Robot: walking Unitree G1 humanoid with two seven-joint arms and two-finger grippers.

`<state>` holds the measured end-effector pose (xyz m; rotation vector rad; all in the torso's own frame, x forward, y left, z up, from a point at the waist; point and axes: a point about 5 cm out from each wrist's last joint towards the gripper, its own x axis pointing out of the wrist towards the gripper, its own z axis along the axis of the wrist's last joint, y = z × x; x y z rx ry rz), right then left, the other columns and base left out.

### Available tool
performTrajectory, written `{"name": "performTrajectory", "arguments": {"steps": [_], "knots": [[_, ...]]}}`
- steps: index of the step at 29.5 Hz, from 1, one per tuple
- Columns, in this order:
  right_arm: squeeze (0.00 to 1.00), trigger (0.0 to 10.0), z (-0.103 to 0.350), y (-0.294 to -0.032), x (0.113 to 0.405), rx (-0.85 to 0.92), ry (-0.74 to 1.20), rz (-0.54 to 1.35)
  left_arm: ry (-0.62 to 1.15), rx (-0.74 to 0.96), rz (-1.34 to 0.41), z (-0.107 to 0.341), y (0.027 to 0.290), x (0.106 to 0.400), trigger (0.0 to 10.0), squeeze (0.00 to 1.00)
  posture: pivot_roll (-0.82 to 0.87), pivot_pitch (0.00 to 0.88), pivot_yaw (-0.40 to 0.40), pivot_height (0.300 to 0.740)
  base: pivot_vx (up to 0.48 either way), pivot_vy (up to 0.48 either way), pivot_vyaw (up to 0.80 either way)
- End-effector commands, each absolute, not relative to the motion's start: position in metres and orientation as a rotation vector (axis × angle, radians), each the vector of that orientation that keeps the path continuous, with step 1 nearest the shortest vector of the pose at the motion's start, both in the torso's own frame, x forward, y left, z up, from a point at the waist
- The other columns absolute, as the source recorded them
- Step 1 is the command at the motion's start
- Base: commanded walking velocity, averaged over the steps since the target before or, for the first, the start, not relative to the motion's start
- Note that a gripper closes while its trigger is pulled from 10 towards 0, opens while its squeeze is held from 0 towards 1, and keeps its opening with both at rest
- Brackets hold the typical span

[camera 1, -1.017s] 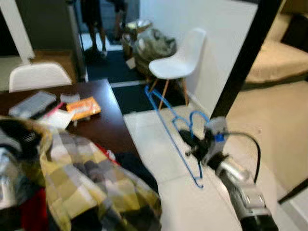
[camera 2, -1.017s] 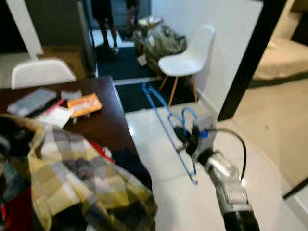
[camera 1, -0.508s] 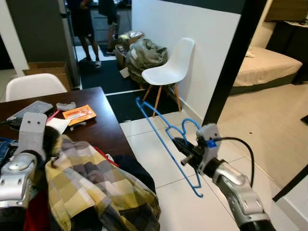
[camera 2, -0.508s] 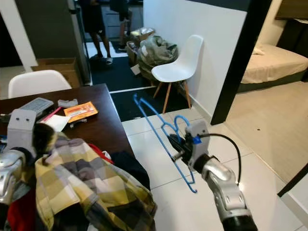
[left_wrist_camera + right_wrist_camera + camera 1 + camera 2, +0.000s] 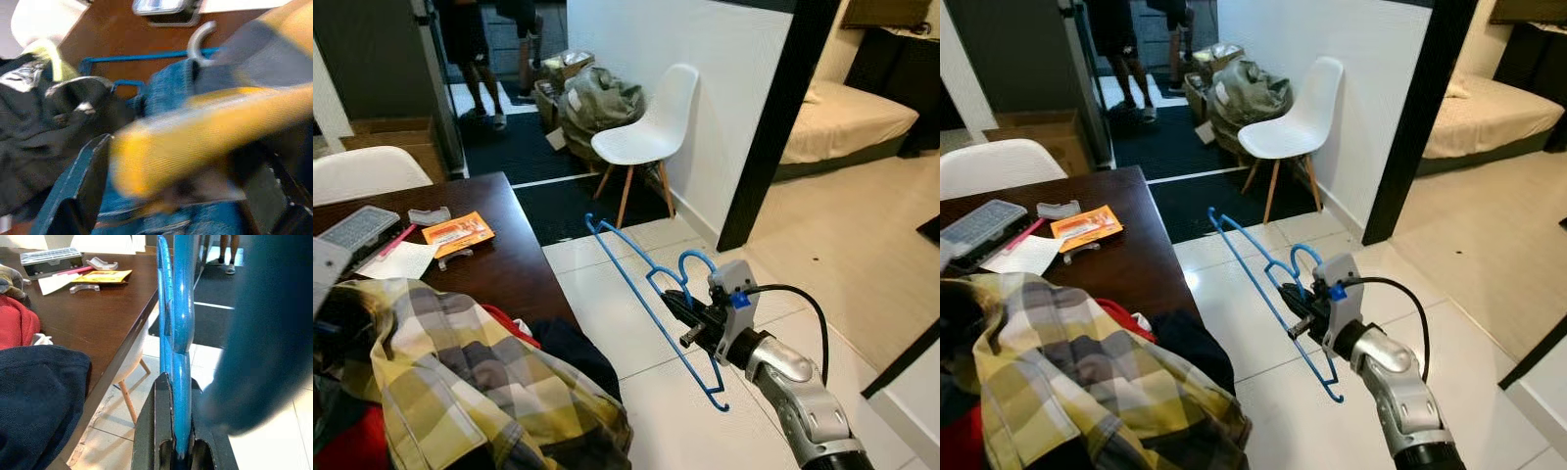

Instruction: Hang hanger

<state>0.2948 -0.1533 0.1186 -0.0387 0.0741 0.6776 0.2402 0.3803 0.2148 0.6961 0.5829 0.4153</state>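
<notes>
A blue wire hanger [image 5: 636,290] hangs in the air over the white floor tiles, to the right of the dark table [image 5: 509,264]. My right gripper [image 5: 680,311] is shut on it near its hook, and the wrist view shows the blue wire [image 5: 182,308] pinched between the two fingers. A yellow and grey plaid shirt [image 5: 460,362] lies heaped on the near end of the table, over red and dark blue clothes. My left gripper [image 5: 186,196] is down in that heap, with blurred yellow cloth across it. Another blue hanger [image 5: 146,56] lies on the table beyond it.
An orange packet [image 5: 457,233], paper and a grey case [image 5: 357,225] lie on the table's far end. A white chair [image 5: 641,127] stands by the white wall, with a stuffed bag [image 5: 592,98] behind it. A black post [image 5: 769,127] frames the bedroom doorway. A person's legs [image 5: 475,59] stand in the hall.
My left arm, at the plaid shirt's left end half a second ago, has swung left, almost out of view. The right gripper still holds the hanger in about the same spot. The camera has shifted.
</notes>
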Motion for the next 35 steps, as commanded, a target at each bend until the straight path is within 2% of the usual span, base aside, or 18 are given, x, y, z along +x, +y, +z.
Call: {"name": "performTrajectory", "arguments": {"steps": [1, 4, 9, 11, 13, 15, 16, 17, 19, 20, 21, 23, 28, 30, 32, 34, 35], "knots": [[0.0, 10.0, 0.122, -0.154, 0.296, -0.039, 0.069, 0.683, 0.545, 0.735, 0.435, 0.234, 0.383, 0.237, 10.0, 1.0, -0.01, 0.0, -0.052, 0.74, 0.0, 0.0, 0.0], [0.0, 10.0, 0.122, -0.154, 0.296, -0.036, 0.067, 0.685, 0.436, 0.697, 0.442, 0.256, 0.379, 0.238, 10.0, 1.0, 0.0, 0.0, -0.056, 0.74, 0.0, 0.0, 0.0], [0.0, 10.0, 0.123, -0.154, 0.297, -0.032, 0.064, 0.688, 0.352, 0.675, 0.453, 0.278, 0.376, 0.238, 10.0, 1.0, 0.0, 0.0, -0.058, 0.74, 0.0, 0.0, 0.0], [0.0, 10.0, 0.124, -0.155, 0.299, -0.026, 0.058, 0.685, 0.155, 0.628, 0.496, 0.31, 0.371, 0.24, 10.0, 1.0, 0.01, 0.0, -0.062, 0.74, 0.0, 0.0, 0.0], [0.0, 10.0, 0.125, -0.156, 0.301, -0.014, 0.051, 0.67, -0.032, 0.444, 0.47, 0.324, 0.359, 0.25, 10.0, 1.0, 0.01, 0.0, -0.06, 0.74, 0.0, 0.0, 0.0], [0.0, 10.0, 0.125, -0.156, 0.301, -0.014, 0.051, 0.67, -0.032, 0.444, 0.47, 0.324, 0.359, 0.25, 10.0, 1.0, 0.01, 0.0, -0.06, 0.74, 0.0, 0.0, 0.0], [0.0, 10.0, 0.125, -0.156, 0.302, -0.013, 0.05, 0.666, -0.059, 0.329, 0.402, 0.319, 0.348, 0.258, 10.0, 0.29, 0.01, 0.0, -0.06, 0.74, 0.0, 0.0, 0.0], [0.0, 10.0, 0.126, -0.156, 0.303, -0.012, 0.048, 0.664, -0.04, 0.252, 0.303, 0.305, 0.332, 0.267, 10.0, 0.0, 0.01, 0.0, -0.058, 0.74, 0.0, 0.0, 0.0], [0.0, 10.0, 0.126, -0.156, 0.303, -0.013, 0.047, 0.662, 0.056, 0.206, 0.142, 0.278, 0.301, 0.276, 10.0, 0.0, 0.01, 0.0, -0.058, 0.74, 0.0, 0.0, 0.0], [0.0, 10.0, 0.126, -0.156, 0.303, -0.012, 0.046, 0.662, 0.114, 0.244, 0.053, 0.266, 0.288, 0.275, 10.0, 0.0, 0.01, 0.0, -0.059, 0.74, 0.0, 0.0, 0.0], [0.0, 10.0, 0.126, -0.156, 0.303, -0.012, 0.046, 0.662, 0.114, 0.244, 0.053, 0.266, 0.288, 0.275, 10.0, 0.0, 0.01, 0.0, -0.059, 0.74, 0.0, 0.0, 0.0], [0.0, 10.0, 0.126, -0.157, 0.303, -0.014, 0.048, 0.66, 0.134, 0.244, -0.059, 0.259, 0.274, 0.273, 10.0, 0.0, 0.01, 0.0, -0.062, 0.74, 0.0, 0.0, 0.0], [0.0, 10.0, 0.127, -0.159, 0.304, -0.014, 0.047, 0.655, 0.042, 0.166, -0.089, 0.268, 0.268, 0.276, 10.0, 0.0, 0.01, 0.0, -0.064, 0.74, 0.0, 0.0, 0.0], [0.0, 10.0, 0.128, -0.16, 0.306, -0.011, 0.043, 0.646, -0.076, 0.092, -0.099, 0.277, 0.26, 0.282, 10.0, 0.0, 0.01, 0.0, -0.066, 0.74, 0.0, 0.0, 0.0], [0.0, 10.0, 0.128, -0.16, 0.306, -0.011, 0.043, 0.646, -0.076, 0.092, -0.099, 0.277, 0.26, 0.282, 10.0, 0.0, 0.01, 0.0, -0.066, 0.74, 0.0, 0.0, 0.0], [0.0, 10.0, 0.129, -0.158, 0.309, -0.006, 0.037, 0.638, -0.18, -0.062, -0.176, 0.267, 0.223, 0.292, 10.0, 0.0, 0.01, 0.0, -0.067, 0.74, -0.352, -0.319, 0.0], [0.0, 10.0, 0.129, -0.158, 0.309, -0.006, 0.037, 0.638, -0.18, -0.062, -0.176, 0.267, 0.223, 0.292, 10.0, 0.0, 0.01, 0.0, -0.067, 0.74, -0.356, -0.322, 0.0]]}}
